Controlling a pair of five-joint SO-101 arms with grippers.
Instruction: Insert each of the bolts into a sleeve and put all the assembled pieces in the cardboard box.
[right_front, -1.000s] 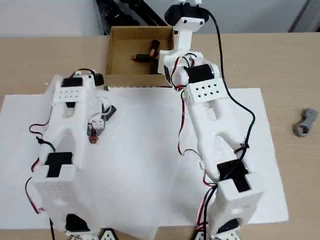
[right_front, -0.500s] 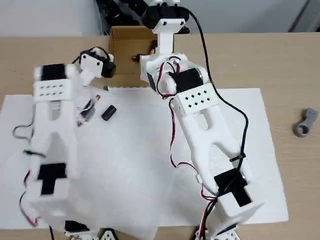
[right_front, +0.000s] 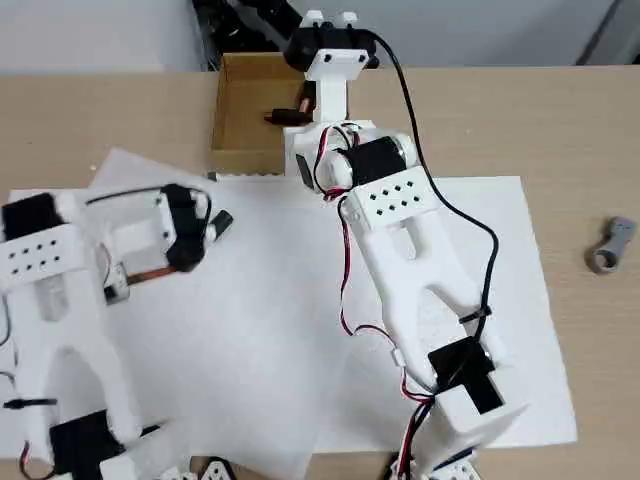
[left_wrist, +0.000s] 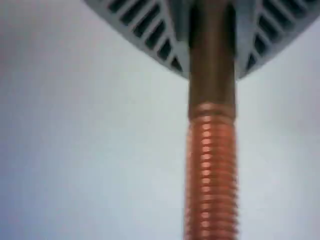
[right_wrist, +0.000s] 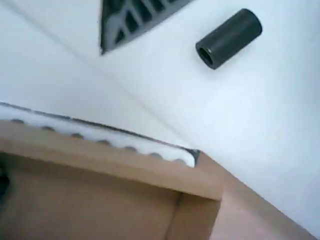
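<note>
Gripping bolt (left_wrist: 212, 165) in left gripper (left_wrist: 212, 60), jaws shut tight on the plain shank, threaded end sticking out free. Holding it low over white sheet (right_front: 270, 330), on the left side, bolt roughly level in high view. Seeing sleeve (right_front: 222, 222) lying on its side on the sheet, just beside left gripper, apart from the bolt and clear of the box. Seeing box (right_front: 218, 110) sitting at far edge of sheet on table (right_front: 560, 120). Spotting one dark-and-copper piece (right_front: 288, 113) lying inside box, probably an assembled bolt and sleeve, partly hidden by right arm. Finding right gripper (right_front: 312, 160) over box's near wall, toward its right corner. Not managing to tell how far open it is. Noting grey part (right_front: 612, 245) lying on bare table, well apart to the right of sheet.
</note>
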